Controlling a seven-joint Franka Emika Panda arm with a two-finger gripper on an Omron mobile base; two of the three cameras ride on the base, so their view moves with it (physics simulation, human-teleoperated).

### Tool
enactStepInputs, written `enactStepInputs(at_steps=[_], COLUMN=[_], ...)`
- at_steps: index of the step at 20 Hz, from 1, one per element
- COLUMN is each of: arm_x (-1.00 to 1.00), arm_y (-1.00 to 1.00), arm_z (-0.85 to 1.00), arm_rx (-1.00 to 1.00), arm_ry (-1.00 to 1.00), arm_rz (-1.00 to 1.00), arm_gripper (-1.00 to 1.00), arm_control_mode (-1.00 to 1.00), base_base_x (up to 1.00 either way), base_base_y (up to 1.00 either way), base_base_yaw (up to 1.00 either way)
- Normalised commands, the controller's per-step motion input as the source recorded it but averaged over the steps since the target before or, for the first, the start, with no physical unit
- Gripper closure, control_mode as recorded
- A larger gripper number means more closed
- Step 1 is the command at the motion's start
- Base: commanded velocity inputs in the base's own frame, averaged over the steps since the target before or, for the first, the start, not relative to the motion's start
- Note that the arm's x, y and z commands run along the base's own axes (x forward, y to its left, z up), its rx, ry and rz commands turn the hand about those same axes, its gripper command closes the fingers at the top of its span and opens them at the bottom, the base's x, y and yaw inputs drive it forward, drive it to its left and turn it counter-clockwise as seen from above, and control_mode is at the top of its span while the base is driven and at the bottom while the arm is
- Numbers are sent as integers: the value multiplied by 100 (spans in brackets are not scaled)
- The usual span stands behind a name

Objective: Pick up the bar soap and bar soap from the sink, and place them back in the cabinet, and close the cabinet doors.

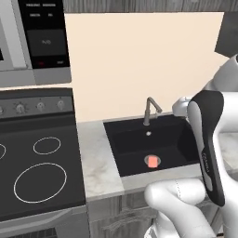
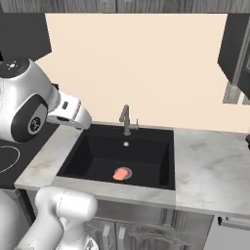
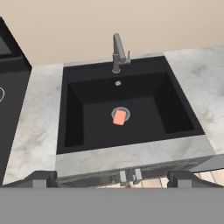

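Bar soap [image 3: 119, 117] resting over the round drain [image 3: 121, 113], covering most of it; too small to tell whether one block or two stacked. Sink [image 1: 135, 139] right end hidden behind the arm in the left base view. Cabinet [image 2: 237, 53] cut off by the right edge of the right base view, door state unclear. Stovetop [image 1: 37, 172] cropped at left. Jaws barely visible, only dark tips at the hand view's bottom; opening not readable.
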Motion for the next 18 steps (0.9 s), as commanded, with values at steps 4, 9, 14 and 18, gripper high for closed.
enactStepInputs(at_steps=[4,9,14,18], arm_x=[0,0,3,28], arm_y=[0,0,0,0], arm_z=[0,0,0,-6], arm_rx=[0,0,0,0], arm_ry=[0,0,0,0], arm_rz=[0,0,0,0], arm_gripper=[-100,-100,-100,-100], arm_control_mode=[100,100,-100,-100], base_base_x=[37,27,17,0], base_base_y=[0,0,0,0], base_base_yaw=[2,2,0,0])
